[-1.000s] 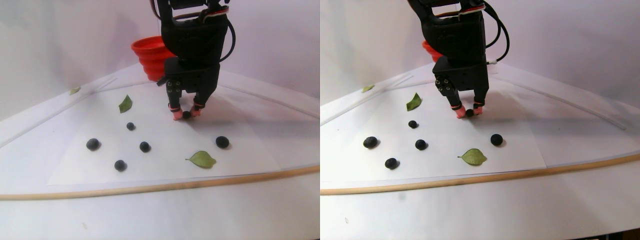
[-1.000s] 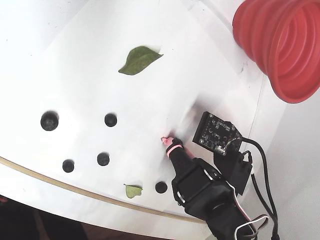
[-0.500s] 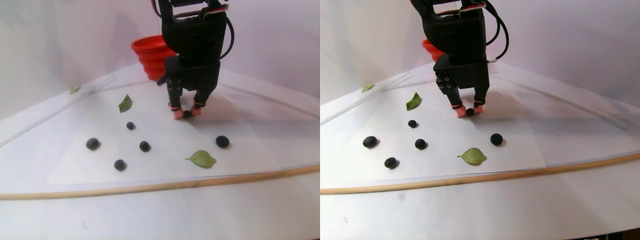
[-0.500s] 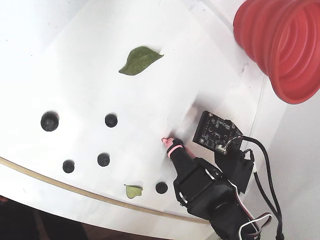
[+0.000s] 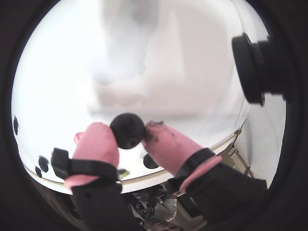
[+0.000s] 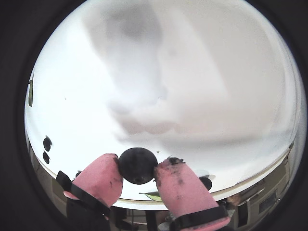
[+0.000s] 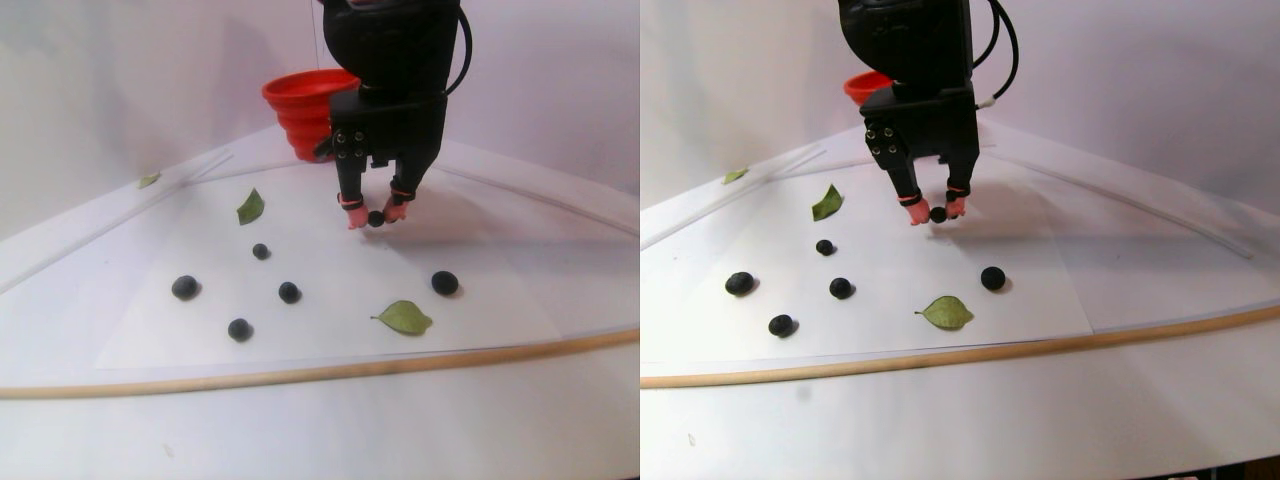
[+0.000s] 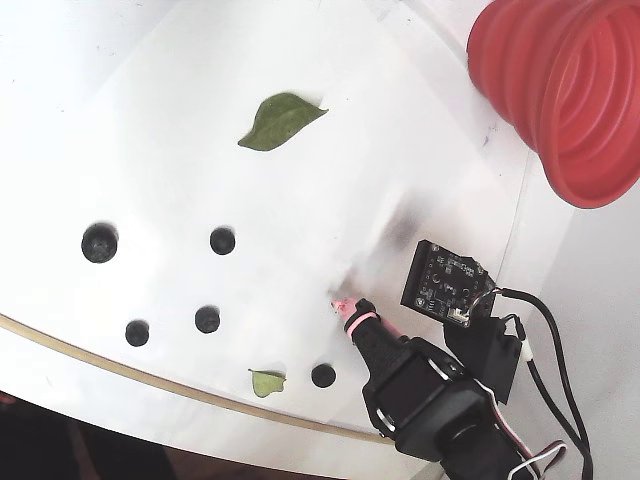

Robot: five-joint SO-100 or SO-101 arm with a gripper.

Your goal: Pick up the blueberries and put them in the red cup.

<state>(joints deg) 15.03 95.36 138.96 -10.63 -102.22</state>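
Gripper [image 6: 138, 173] is pinching one of the blueberries [image 6: 138, 165] by pink fingertips [image 6: 98, 179] only; it risks rolling out en route to red cup [image 8: 560, 90], at 1 o'clock in the fixed view.

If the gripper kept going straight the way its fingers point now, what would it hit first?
The gripper, shut on a blueberry, points down at the bare white sheet. Nothing else seems to lie below it, so likely the sheet, berry first; exact depth is unclear.
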